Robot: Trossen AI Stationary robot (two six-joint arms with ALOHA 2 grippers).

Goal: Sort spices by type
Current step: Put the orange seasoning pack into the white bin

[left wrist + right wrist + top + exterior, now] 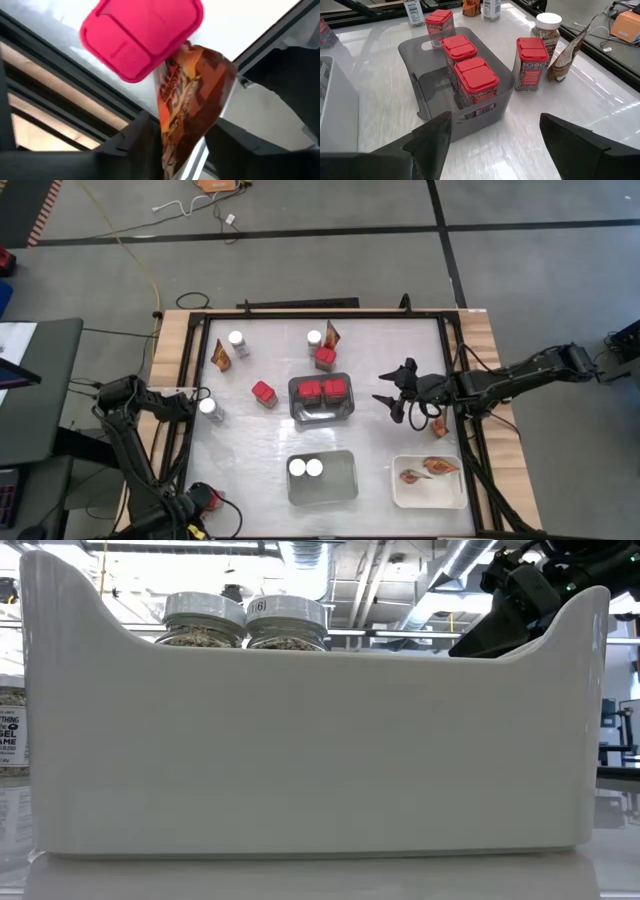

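Observation:
In the left wrist view an orange-brown packet stands between my left gripper's dark fingers. It sits right beside a red boxy container seen from above, at the table's left rail. In the high view my left arm covers the packet and part of the red container. My right gripper hangs open at the table's right, facing the grey tray, which holds two red containers. Loose on the table are red containers, white-lidded jars and packets. My left gripper has the packet's upper part between its two fingers, which come from above and point down. One finger lies against each flat side. The packet stands upright and leans toward the red container's lid. Its foot is hidden.
A near tray holds two jars, and its white wall fills the low view. A white tray at the near right holds two packets. A red container, a jar and a packet cluster behind the grey tray. Black rails frame the table.

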